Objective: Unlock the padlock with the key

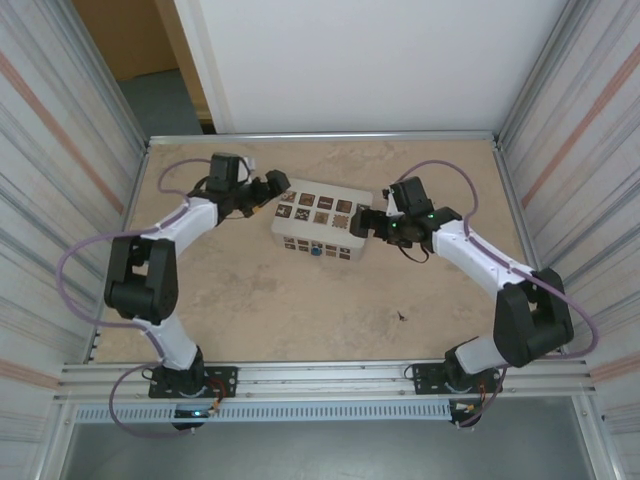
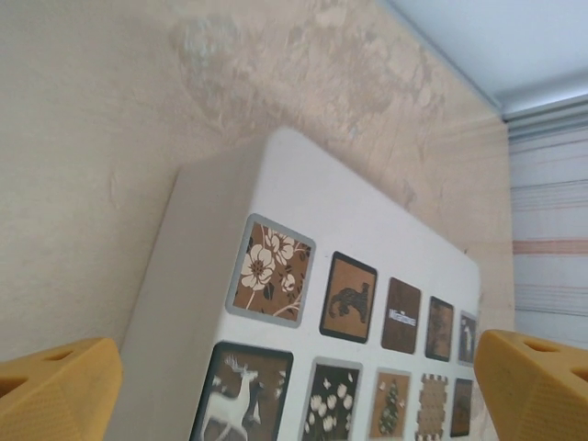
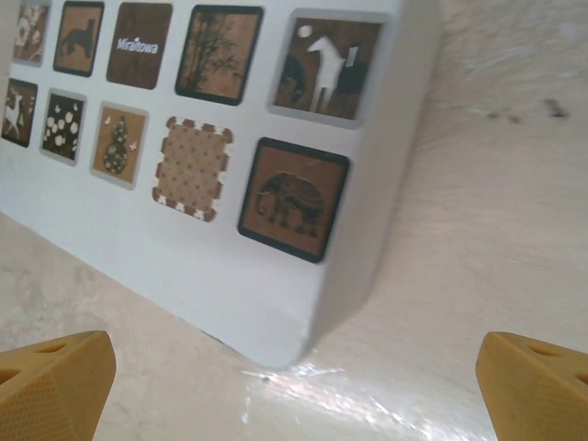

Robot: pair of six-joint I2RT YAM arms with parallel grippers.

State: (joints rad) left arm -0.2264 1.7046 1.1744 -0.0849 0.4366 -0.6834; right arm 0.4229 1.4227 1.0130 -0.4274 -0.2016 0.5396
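The left tool [image 1: 271, 186] is being held released and is grasping nothing, its yellow fingers [image 2: 55, 390] spread wide over the patterned top of the white box [image 1: 320, 222] just ahead of it. The right tool [image 1: 362, 226] is likewise being held released and empty, with its fingers [image 3: 537, 386] spread either side of a corner of the box. The padlock [image 1: 316, 251], a tiny blue speck, is being carried on the box's front wall, left of the right tool and well to the right of the left tool. The box is being borne by the table [image 1: 300, 310].
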